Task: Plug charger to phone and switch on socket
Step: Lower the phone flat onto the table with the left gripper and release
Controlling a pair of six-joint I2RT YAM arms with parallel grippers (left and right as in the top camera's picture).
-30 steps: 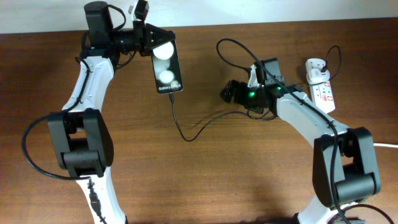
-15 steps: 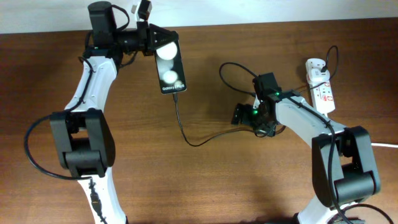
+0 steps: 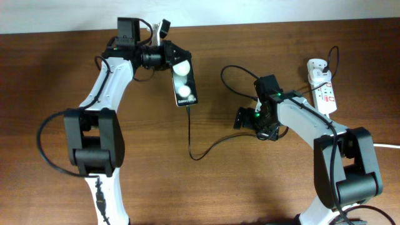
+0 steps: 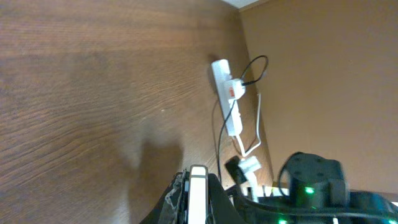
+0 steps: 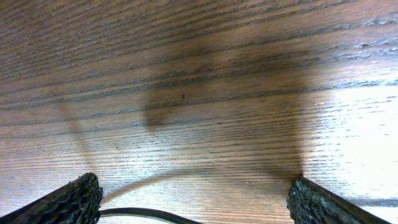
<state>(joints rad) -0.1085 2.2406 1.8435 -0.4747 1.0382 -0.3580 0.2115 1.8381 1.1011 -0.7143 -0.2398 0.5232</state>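
Tabletop (image 3: pixel 50 75): brown wood, fine straight grain, matte with a dull sheen in the right wrist view.

Left gripper (image 3: pixel 172 55): near the far edge, left of centre. Closed on the top end of the phone (image 3: pixel 185 81). In the left wrist view the phone shows edge-on as a thin pale strip between two dark fingers (image 4: pixel 217 200). Its face is hidden there.

Phone: flat black rectangle with a glossy face, two round white spots and small white lettering at the near end. The lettering begins "Galaxy"; the rest is too small to read. Cannot tell whether it rests on the wood or hangs clear of it.

Charger (image 3: pixel 190 134): thin black cable. It meets the near end of the phone, drops toward the tabletop's middle, hooks right, then loops up toward the far right. The plug tip is too small to judge whether it is seated. Part of the run passes under the right arm and is lost there.

Right gripper (image 5: pixel 193 205): right of centre, jaws spread wide and holding nothing. Only the two knurled black fingertips (image 5: pixel 68 200) show, cut off at the bottom corners of its own view. A sliver of cable lies between them.

Socket (image 3: pixel 325 92): white oblong strip near the far right corner, with red and dark marks. White adapter at its far end. The switch position is unreadable.
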